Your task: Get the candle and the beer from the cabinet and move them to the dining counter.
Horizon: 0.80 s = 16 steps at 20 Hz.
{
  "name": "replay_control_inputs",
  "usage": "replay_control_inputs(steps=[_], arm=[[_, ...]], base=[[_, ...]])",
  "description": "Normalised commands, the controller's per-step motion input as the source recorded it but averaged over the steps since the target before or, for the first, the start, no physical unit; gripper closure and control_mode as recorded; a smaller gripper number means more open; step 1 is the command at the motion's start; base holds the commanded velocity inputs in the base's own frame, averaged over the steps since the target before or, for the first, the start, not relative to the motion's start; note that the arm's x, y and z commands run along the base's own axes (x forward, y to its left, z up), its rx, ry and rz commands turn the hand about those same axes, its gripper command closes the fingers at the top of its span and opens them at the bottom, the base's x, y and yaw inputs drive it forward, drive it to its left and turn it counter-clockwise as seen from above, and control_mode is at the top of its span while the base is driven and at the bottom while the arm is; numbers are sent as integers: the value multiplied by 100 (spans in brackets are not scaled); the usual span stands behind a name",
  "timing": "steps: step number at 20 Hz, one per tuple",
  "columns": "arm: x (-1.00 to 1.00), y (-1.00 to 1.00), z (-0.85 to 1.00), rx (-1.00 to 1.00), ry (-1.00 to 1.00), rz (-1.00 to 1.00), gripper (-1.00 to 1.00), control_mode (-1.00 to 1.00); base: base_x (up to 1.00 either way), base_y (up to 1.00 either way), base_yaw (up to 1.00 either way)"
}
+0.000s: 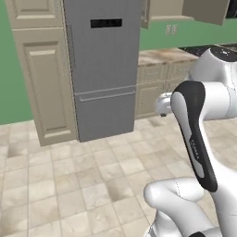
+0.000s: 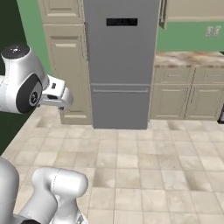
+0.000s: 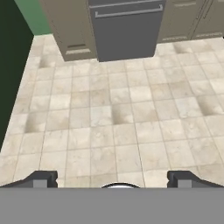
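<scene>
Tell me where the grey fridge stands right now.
The grey fridge stands mid-frame in both base views, against the green wall, between a tall beige pantry unit and the stone worktop.

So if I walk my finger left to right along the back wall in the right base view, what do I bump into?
Tall beige pantry cabinet → grey fridge → low beige drawer units under a stone worktop.

Bare tile floor (image 3: 113, 118) ahead; fridge (image 2: 120, 65) blocks beyond.

green wall (image 1: 7, 92), big grey fridge (image 1: 102, 69), tall beige cupboard (image 1: 44, 78) beside it, pale tile floor (image 3: 113, 118), low drawers (image 2: 188, 94) under a stone worktop (image 2: 188, 58)
</scene>
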Motion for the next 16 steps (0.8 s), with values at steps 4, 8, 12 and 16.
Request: replay_control_inputs(steps=[4,8,12,16], arm=[[0,0,0,0,0,0,-100,100],[0,0,0,0,0,0,-100,100],[0,0,0,0,0,0,-100,100],[0,0,0,0,0,0,-100,100]], base=[[100,0,0],[100,0,0],[100,0,0],[100,0,0]])
